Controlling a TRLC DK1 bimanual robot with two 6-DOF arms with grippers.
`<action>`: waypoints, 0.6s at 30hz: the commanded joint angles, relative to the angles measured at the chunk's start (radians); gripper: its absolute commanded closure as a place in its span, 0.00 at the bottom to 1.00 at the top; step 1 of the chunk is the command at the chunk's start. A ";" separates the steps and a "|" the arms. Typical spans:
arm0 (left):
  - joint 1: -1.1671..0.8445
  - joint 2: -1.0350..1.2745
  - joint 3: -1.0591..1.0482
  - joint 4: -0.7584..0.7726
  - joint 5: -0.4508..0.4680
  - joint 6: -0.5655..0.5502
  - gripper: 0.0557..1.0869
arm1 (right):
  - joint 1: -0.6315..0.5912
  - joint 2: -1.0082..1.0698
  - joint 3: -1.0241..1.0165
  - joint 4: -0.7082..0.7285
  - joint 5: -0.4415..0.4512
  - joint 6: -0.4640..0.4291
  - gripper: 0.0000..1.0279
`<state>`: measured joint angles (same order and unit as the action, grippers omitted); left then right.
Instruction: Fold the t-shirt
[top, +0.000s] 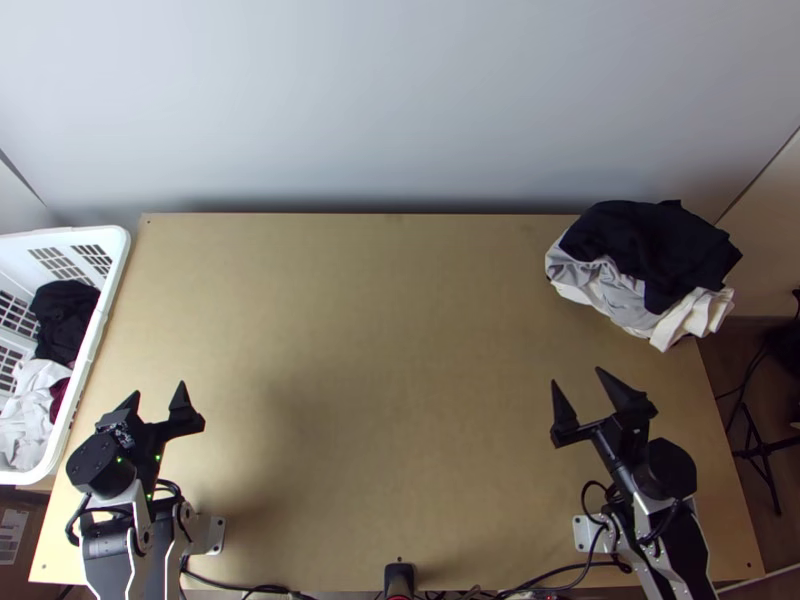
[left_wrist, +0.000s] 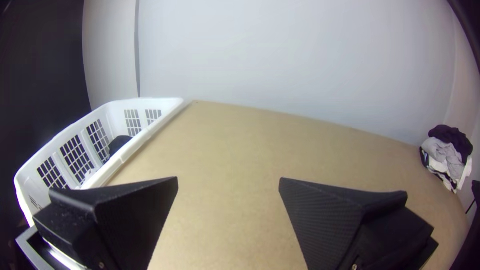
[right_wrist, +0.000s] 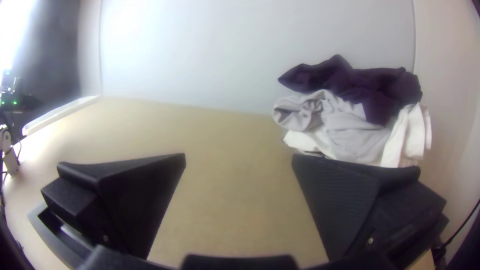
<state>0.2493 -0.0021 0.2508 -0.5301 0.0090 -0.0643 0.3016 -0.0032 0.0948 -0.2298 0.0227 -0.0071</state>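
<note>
Pale wall (top: 400, 100) behind a light wooden desk (top: 380, 500), seen from above. Near the desk's near-left corner is the left tool (top: 156, 395), its two black fingers spread wide with nothing between them. Well apart from it, on the opposite side, the right tool (top: 578, 378) is likewise wide and holds nothing. Both point toward the far wall, probably so either can go out to cloth without turning round.

Beyond the right tool and farther to its right lies a bunched heap: a dark garment (top: 650, 245) on top, grey cloth (top: 622, 292) and white cloth (top: 697, 315) beneath. It was likely set aside there to leave the middle for folding. The t-shirt is probably in it (which piece, I cannot tell). Outward of the left tool, a white basket (top: 103, 312) holds more clothes, perhaps kept off the folding area.
</note>
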 joint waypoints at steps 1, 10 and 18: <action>-0.015 0.002 0.015 -0.027 -0.015 0.011 0.05 | 0.137 0.000 0.000 0.006 0.000 0.147 0.03; 0.018 0.218 0.162 -0.016 -0.024 0.087 0.05 | 0.334 0.000 0.000 -0.003 0.002 0.245 0.03; 0.294 0.806 0.553 -0.050 -0.026 0.040 0.05 | 0.452 -0.001 0.002 0.015 0.115 0.252 0.03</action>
<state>0.3515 0.4522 0.5358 -0.5526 -0.0158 -0.0086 0.6682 -0.0032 0.0948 -0.2314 0.0315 0.2298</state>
